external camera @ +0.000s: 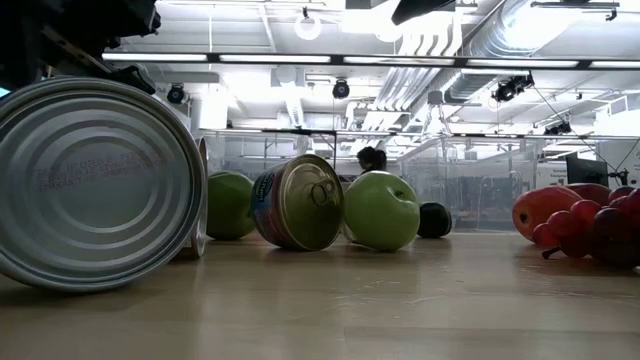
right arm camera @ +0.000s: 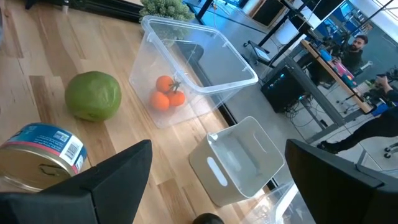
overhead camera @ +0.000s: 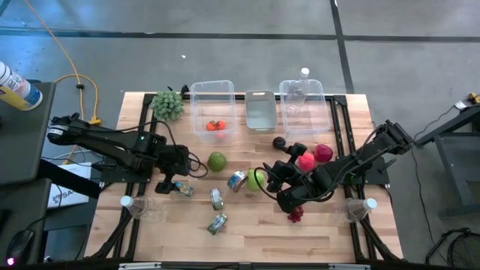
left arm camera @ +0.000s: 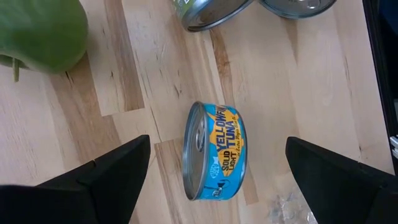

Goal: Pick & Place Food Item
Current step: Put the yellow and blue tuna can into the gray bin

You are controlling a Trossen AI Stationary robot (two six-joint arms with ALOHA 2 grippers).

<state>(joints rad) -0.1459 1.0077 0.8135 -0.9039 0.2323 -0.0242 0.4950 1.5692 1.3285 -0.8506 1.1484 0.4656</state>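
- The pale wooden tabletop (overhead camera: 322, 225) carries scattered cans and fruit.
- At its 12 o'clock edge, a clear plastic bin (overhead camera: 212, 106) holds orange tomatoes (overhead camera: 215, 125).
- The left gripper (overhead camera: 178, 184), at 9 o'clock, hovers with fingers spread wide either side of a blue-and-yellow tuna can (left arm camera: 214, 153) lying on its edge.
- The right gripper (overhead camera: 268, 178), near centre, has fingers apart, empty, beside a green apple (overhead camera: 256, 178).
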